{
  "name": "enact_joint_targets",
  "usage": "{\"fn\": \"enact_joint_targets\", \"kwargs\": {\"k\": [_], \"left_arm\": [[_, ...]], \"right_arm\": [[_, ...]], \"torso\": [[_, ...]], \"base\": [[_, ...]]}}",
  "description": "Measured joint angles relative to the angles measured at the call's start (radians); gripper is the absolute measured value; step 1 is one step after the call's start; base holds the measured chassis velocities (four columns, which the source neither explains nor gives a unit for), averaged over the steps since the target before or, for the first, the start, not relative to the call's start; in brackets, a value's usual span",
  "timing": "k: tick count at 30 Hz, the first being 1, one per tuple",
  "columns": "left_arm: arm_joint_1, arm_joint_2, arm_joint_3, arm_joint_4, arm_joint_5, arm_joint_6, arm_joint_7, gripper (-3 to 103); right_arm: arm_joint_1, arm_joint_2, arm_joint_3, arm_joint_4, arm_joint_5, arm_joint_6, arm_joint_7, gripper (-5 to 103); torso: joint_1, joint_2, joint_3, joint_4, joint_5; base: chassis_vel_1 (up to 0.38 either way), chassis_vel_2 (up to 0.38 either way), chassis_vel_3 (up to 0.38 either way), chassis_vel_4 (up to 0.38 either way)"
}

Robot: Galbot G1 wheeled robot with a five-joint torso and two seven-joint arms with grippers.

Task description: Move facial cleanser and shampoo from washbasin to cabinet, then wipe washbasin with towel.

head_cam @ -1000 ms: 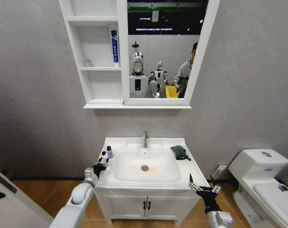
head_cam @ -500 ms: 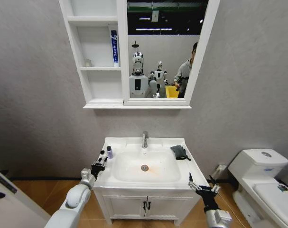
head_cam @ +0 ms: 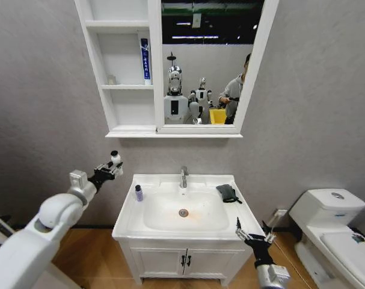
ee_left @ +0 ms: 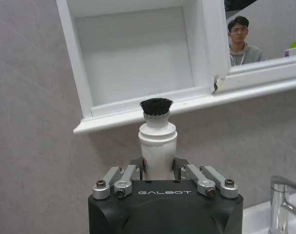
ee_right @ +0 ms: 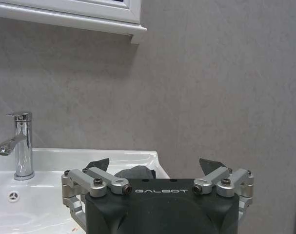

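The left gripper (head_cam: 112, 167) is squeezing a small white bottle with a black brush top (ee_left: 157, 130) — its fingers are closed tight on the bottle's sides. A moment ago this claw was low down at the near left edge of the washbasin (head_cam: 131, 226). Now it is lifting up and out to the left, and it is hanging in the air below the cabinet (head_cam: 119, 90), between the sink top and the lowest shelf. So one thing is leaving the sink and is heading for the shelves, I think. It is not on a shelf yet.

A blue and white tube (head_cam: 145, 59) is standing on the middle shelf. A little purple bottle (head_cam: 138, 192) is sitting on the left side of the sink top, apart from the claw. It looks like it needs moving too.

The right gripper (head_cam: 254, 237) is waiting at the near right corner of the sink with its fingers wide open, holding nothing. The dark towel (head_cam: 228, 192) is lying on the far right of the sink top — no wiping is happening yet
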Motion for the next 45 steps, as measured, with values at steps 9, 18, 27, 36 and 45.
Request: {"fn": "enact_joint_targets", "kwargs": {"k": [9, 18, 27, 36, 45], "left_arm": [[-0.374, 0.106, 0.157, 0.062, -0.366, 0.177, -0.214, 31], [-0.790, 0.041, 0.479, 0.252, -0.424, 0.198, -0.270, 31], [-1.048, -0.117, 0.646, 0.526, -0.354, 0.195, -0.290, 31], [-1.159, -0.233, 0.741, 0.712, -0.270, 0.192, -0.272, 31], [-1.161, -0.273, 0.750, 0.793, -0.210, 0.191, -0.235, 31]], "right_arm": [[-0.004, 0.006, 0.002, 0.014, 0.000, -0.006, 0.006, 100], [0.000, 0.010, 0.009, 0.009, -0.001, -0.005, 0.006, 100], [0.012, 0.000, 0.023, -0.008, 0.017, -0.002, 0.012, 100], [0.025, -0.006, 0.026, -0.022, 0.030, 0.002, 0.018, 100], [0.037, -0.010, 0.026, -0.040, 0.035, 0.002, 0.019, 100]], "torso": [[0.000, 0.000, 0.000, 0.0001, -0.0004], [0.000, 0.000, 0.000, 0.0001, -0.0001], [0.000, 0.000, 0.000, 0.0002, -0.0001], [0.000, 0.000, 0.000, 0.0001, 0.0001], [0.000, 0.000, 0.000, 0.0003, -0.0001]], "base": [[0.000, 0.000, 0.000, 0.000], [0.000, 0.000, 0.000, 0.000], [0.000, 0.000, 0.000, 0.000], [0.000, 0.000, 0.000, 0.000], [0.000, 0.000, 0.000, 0.000]]}}
